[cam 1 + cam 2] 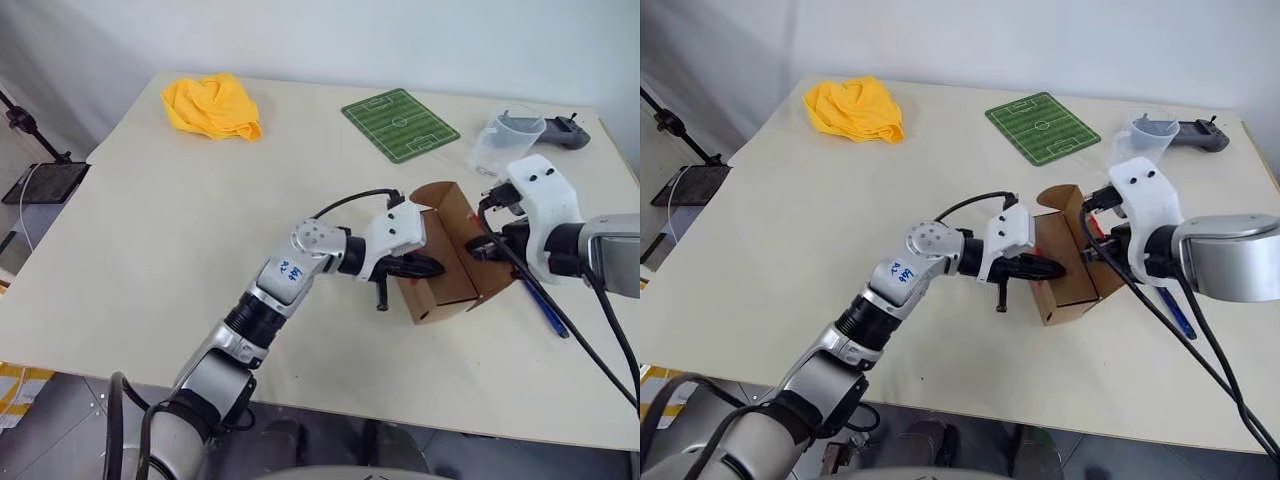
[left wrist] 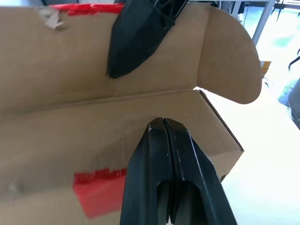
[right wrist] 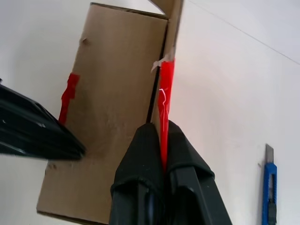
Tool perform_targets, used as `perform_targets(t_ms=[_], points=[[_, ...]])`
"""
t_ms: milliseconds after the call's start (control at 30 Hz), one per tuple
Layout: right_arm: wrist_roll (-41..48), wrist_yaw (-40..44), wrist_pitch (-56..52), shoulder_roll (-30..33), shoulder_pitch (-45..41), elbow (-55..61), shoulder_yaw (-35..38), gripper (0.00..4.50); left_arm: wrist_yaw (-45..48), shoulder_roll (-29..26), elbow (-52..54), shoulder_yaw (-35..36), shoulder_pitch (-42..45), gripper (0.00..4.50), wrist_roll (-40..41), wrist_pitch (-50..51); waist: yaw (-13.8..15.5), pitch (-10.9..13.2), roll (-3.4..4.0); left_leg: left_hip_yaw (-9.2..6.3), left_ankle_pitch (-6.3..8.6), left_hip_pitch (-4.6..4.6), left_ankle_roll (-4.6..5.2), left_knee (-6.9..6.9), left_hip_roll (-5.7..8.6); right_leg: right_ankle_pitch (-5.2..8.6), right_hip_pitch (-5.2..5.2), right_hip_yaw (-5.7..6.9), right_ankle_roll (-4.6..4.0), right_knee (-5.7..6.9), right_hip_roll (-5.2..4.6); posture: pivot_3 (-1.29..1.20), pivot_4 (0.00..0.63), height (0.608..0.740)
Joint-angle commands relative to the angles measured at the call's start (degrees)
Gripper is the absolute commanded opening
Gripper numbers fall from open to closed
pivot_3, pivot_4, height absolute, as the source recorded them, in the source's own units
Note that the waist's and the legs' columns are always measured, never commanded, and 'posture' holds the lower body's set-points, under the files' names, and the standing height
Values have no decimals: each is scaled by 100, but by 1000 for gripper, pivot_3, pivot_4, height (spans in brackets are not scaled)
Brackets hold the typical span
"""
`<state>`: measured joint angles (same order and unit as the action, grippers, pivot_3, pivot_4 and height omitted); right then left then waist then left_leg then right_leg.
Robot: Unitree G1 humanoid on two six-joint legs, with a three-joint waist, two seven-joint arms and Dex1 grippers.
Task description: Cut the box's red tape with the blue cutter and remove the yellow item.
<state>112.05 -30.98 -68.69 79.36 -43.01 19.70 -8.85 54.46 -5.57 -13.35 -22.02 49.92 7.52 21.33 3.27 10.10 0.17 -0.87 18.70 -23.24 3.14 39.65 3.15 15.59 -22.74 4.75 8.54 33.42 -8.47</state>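
The box (image 1: 445, 262) stands tipped on edge near the surface's (image 1: 180, 240) right front, lid swung open w/ red tape (image 3: 164, 101) already split: one piece on the flap edge, one on the body; right tool (image 3: 161, 145) pinches the flap edge right at the tape, fingers pressed tight on cardboard, prob. to hold the lid open & steady the box; left tool (image 2: 168, 136) has its fingers pressed together, empty, tip against the box wall by the opening, likely bracing or about to reach in; blue cutter (image 3: 269, 187) lies on the surface just right of the box, set aside, so cutting looks done; yellow item can't be made out, inside hidden; yellow cloth heap (image 1: 212, 106) sits far back left, well apart.
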Motion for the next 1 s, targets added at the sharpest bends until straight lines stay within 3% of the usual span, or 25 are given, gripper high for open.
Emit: perform_targets(t_ms=[33,300,533,800,1000], points=[[-91,185,-85,262,135,38,182,21,62,-254,19,-149,-197,0,-177,233,-5,0,0,-2,0,0,0,0,0,0,0,-2,0,1,0,0,150,740],[-1599,1019,-548,257,199,-40,268,21,5,-497,141,-185,-306,0,-252,415,-29,2,5,-1,0,-2,0,0,2,0,-4,-17,0,2,1,0,150,740],[-2066,1319,-718,-127,273,11,420,21,-24,-452,396,5,-387,0,-101,563,-23,4,8,0,0,-7,-1,0,4,0,-12,-16,0,6,0,0,150,740],[-2287,1353,-942,-384,214,15,616,21,1236,-1076,1274,637,-96,0,1174,1222,-57,7,15,0,-1,-5,-6,0,2,0,-13,-15,0,10,2,0,150,740],[-2411,1339,-1072,-541,184,13,720,21,874,-572,1480,721,223,0,1566,1579,-1,7,15,-8,-1,-7,-2,5,12,0,-8,-16,0,10,0,0,150,740]])
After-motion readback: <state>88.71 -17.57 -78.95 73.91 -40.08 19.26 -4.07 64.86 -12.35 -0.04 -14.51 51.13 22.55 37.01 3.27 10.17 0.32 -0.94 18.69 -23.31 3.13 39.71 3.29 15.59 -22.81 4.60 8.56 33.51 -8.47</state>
